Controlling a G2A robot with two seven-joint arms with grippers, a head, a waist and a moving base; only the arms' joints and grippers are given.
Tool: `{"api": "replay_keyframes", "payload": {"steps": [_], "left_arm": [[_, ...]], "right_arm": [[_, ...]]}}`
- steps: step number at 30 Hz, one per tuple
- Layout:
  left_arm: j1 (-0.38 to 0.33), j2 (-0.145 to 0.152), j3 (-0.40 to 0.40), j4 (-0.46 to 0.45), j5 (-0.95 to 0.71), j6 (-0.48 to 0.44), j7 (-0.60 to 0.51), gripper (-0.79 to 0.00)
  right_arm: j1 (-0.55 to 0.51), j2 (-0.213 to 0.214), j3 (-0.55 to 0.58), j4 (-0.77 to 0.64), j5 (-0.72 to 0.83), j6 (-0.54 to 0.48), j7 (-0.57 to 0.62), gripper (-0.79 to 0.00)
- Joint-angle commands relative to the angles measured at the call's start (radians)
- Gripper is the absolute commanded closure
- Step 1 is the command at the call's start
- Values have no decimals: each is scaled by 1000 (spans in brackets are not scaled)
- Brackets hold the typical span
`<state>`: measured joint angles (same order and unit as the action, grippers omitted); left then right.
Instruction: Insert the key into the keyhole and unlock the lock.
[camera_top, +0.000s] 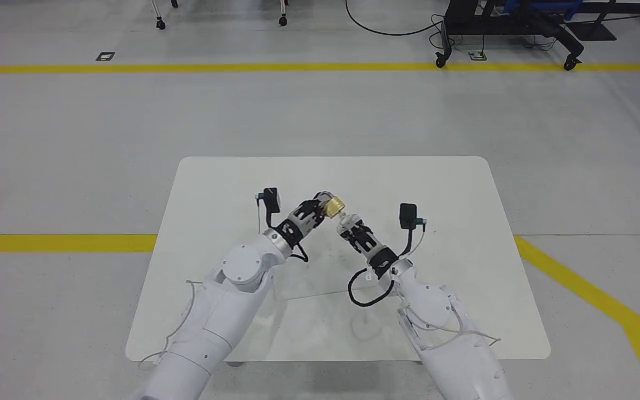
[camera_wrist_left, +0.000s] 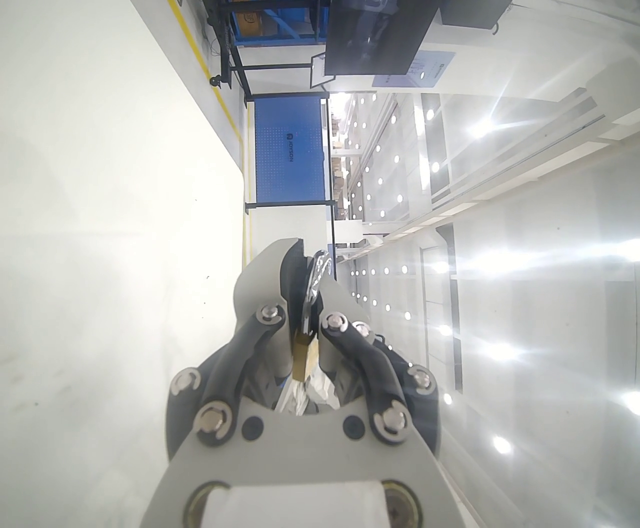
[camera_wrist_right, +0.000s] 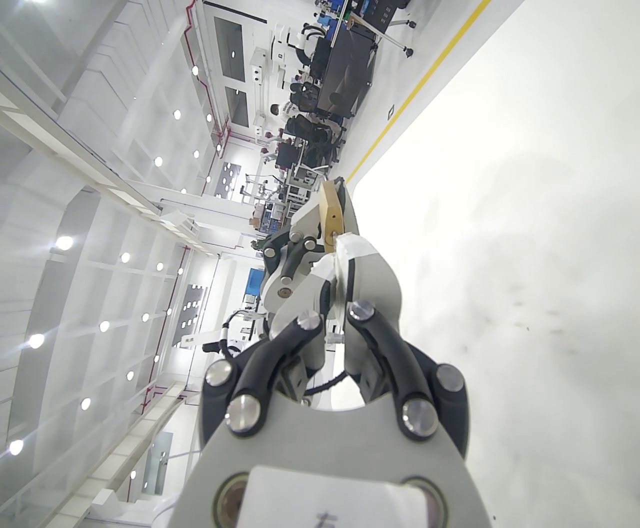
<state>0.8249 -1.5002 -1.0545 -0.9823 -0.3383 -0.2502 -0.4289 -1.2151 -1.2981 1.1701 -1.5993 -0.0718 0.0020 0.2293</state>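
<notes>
Above the middle of the white table (camera_top: 450, 200) the two arms meet at a small brass lock (camera_top: 335, 207). My left gripper (camera_wrist_left: 312, 270) is shut on the lock's silver shackle (camera_wrist_left: 318, 280), and the brass body (camera_wrist_left: 302, 357) sticks out between the fingers. My right gripper (camera_wrist_right: 342, 250), with white tape on its fingertips (camera_wrist_right: 360, 255), is shut on the key and pressed up to the keyhole face of the lock (camera_wrist_right: 330, 215). The key is almost wholly hidden between the pads. In the top view the left gripper (camera_top: 322, 208) and right gripper (camera_top: 346, 224) face each other.
The table has rounded corners and bare surface on all sides of the arms. Yellow floor lines (camera_top: 300, 68) run behind it and beside it. A black wheeled frame (camera_top: 510, 30) stands far off at the back right.
</notes>
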Motion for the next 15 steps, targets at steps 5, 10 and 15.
{"api": "replay_keyframes", "payload": {"steps": [5,10,15], "left_arm": [[14,5,-32,3,-22,-33,-11,0],[27,7,-43,-7,-28,-59,-13,0],[28,7,-44,-10,-25,-60,-8,0]], "right_arm": [[1,-3,6,1,29,-11,6,-785],[1,-3,6,1,29,-11,6,-785],[1,-3,6,1,29,-11,6,-785]]}}
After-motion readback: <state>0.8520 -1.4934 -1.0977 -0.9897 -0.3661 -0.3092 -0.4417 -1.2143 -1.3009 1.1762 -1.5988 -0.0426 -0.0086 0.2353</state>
